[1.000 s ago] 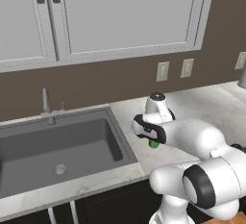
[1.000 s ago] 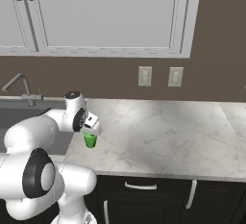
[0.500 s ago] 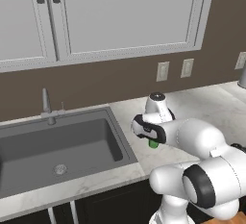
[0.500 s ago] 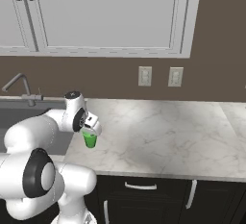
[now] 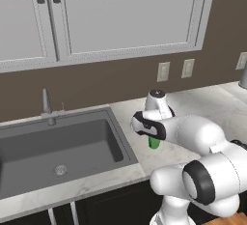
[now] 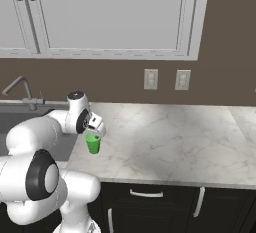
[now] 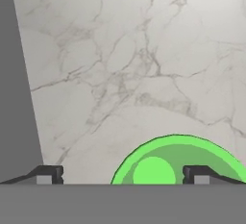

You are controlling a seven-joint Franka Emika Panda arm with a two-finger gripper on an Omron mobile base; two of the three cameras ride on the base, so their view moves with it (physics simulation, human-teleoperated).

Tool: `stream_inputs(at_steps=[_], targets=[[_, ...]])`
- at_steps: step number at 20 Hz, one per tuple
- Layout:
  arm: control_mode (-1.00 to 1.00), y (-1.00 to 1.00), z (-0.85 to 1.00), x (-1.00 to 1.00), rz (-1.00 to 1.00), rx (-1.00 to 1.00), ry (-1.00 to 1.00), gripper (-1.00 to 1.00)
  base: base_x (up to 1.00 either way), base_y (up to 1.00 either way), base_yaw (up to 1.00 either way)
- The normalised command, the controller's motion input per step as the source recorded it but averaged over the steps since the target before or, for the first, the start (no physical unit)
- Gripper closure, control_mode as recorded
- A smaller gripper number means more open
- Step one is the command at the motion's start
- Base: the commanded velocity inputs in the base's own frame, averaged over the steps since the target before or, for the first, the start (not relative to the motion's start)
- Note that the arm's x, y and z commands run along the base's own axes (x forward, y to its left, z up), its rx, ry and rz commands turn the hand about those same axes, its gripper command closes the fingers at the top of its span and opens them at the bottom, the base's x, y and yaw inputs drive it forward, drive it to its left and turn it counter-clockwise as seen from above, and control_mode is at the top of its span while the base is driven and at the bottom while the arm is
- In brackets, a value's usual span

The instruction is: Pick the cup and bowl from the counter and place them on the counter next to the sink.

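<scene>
On the far left of the left base view sits the big dark sink (image 5: 58, 149), with its thin faucet (image 5: 47, 105) at the back. Just past the sink's right edge comes a strip of white counter (image 5: 202, 104), and that is where the little green cup (image 5: 154, 142) stands. It is upright, right beside the sink, and it looks like it rests on the counter by itself.

The gripper (image 6: 93, 126) hangs just above the cup. Its two fingers are spread wide apart. In the hand view one fingertip (image 7: 48, 174) is out over bare counter and the other is over the cup's rim (image 7: 175, 160), so nothing is being squeezed. I think the cup has been let go.

So the cup part of the job looks done: it is next to the sink, as asked. The bowl is the part left. I cannot see a bowl anywhere on the stretch of counter these views cover, so the robot will probably have to go and find it.

Moving on to the right, the counter is wide and bare, with lots of room. The tight spots are on the left: the sink's edge is very close to the cup, and the counter's front edge is near too. Lifting the hand straight up first seems safest, so a finger does not bump the cup into the sink.
</scene>
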Motion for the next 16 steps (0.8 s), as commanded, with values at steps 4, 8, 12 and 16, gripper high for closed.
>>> stream_inputs(at_steps=[4,8,12,16], targets=[[-1.0,0.0,0.16,0.11,0.03,0.0,0.0,-1.0,0.0,0.0,0.0],[-1.0,0.0,0.22,0.01,0.03,0.0,0.0,-1.0,0.0,0.0,0.0],[-1.0,0.0,0.34,-0.16,0.04,0.0,0.0,-1.0,0.0,0.0,0.0],[-1.0,0.0,0.42,-0.52,0.05,0.0,0.0,-1.0,0.0,0.0,0.0]])
